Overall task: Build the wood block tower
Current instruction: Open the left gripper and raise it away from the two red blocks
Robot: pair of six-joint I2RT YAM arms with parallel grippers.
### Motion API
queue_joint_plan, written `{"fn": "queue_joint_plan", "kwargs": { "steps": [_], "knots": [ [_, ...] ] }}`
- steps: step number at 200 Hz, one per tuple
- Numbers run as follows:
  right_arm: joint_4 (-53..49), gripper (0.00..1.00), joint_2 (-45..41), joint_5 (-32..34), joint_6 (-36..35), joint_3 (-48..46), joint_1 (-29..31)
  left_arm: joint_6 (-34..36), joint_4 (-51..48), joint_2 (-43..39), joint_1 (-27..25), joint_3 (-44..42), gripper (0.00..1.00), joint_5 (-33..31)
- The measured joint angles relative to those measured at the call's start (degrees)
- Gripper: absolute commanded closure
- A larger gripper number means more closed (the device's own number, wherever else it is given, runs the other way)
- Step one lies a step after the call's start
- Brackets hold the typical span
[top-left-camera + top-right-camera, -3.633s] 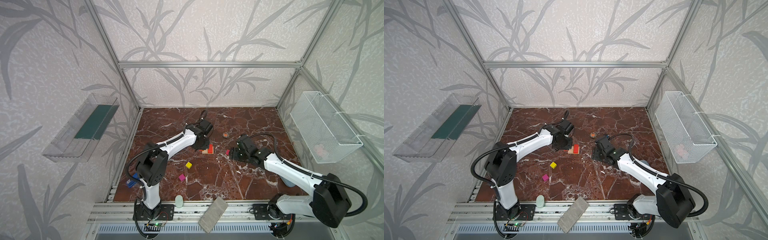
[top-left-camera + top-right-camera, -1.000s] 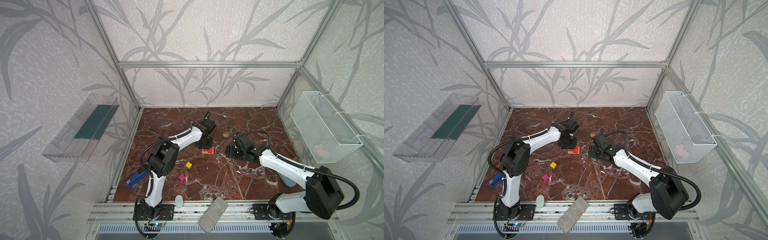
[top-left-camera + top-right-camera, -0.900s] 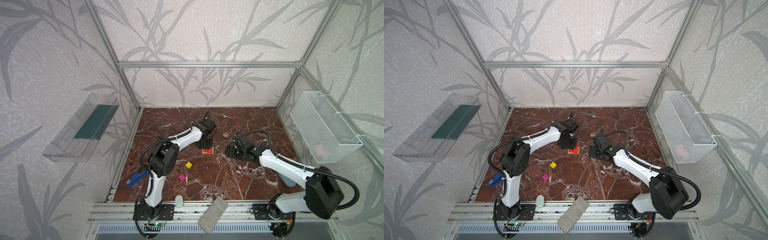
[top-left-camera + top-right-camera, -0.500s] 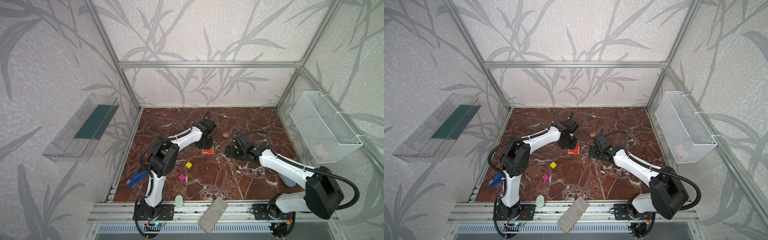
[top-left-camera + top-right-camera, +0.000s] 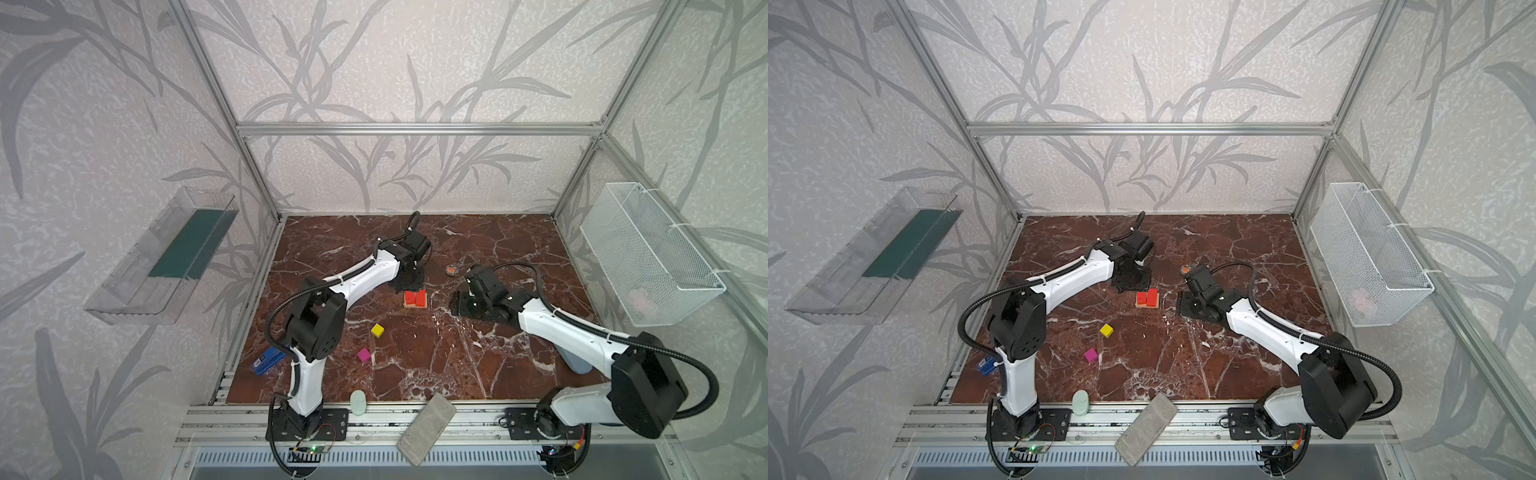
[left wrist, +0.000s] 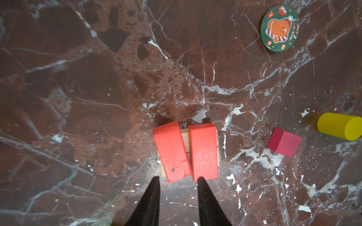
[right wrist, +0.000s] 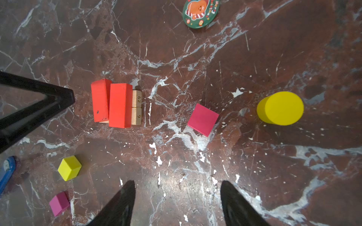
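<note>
Two red blocks (image 6: 203, 148) sit side by side atop the tan bars (image 7: 136, 107), mid-floor on the red-brown marble (image 5: 436, 361). The left gripper (image 6: 177, 179) hangs just short of them, fingers parted, empty. The right gripper (image 7: 177, 184) gapes wide, holding nothing. Leaf-patterned walls (image 5: 395, 62) ring the cell.

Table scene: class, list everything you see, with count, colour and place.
red blocks: 2, red, on the tan bars
tan bars: 2, tan, mid table
magenta cubes: 2, magenta, front left; right of stack
yellow cube: 1, yellow, left of centre
yellow cylinder: 1, yellow, right of centre
badge: 1, green, towards back
stapler: 1, blue, left edge
brick: 1, grey, front rail
basket: 1, white, right wall
tray: 1, clear, left wall
left fingers: 2, black, open, by red blocks
right fingers: 2, black, open, empty
</note>
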Motion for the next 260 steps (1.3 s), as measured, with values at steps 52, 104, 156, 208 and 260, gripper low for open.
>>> {"fn": "queue_joint_plan", "kwargs": {
  "steps": [52, 104, 156, 208, 260],
  "knots": [
    [0.81, 0.52, 0.02, -1.57, 0.09, 0.0, 0.07, 1.97, -0.17, 0.22, 4.81, 0.13, 0.77, 0.55],
    [0.79, 0.52, 0.02, -1.77, 0.09, 0.04, 0.07, 2.62, -0.15, 5.42, 6.88, 2.69, 0.77, 2.73],
    [0.76, 0.52, 0.02, -1.75, 0.07, 0.04, 0.09, 3.17, -0.66, 8.66, 6.67, 4.48, 0.8, 3.15],
    [0.76, 0.52, 0.09, -1.79, 0.07, 0.17, 0.11, 3.19, -0.85, 8.7, 6.69, 4.48, 0.84, 2.99],
    [0.81, 0.52, 0.31, -1.95, 0.07, 0.35, 0.11, 3.08, -0.98, 9.64, 6.51, 4.48, 0.85, 3.26]
  ]
}}
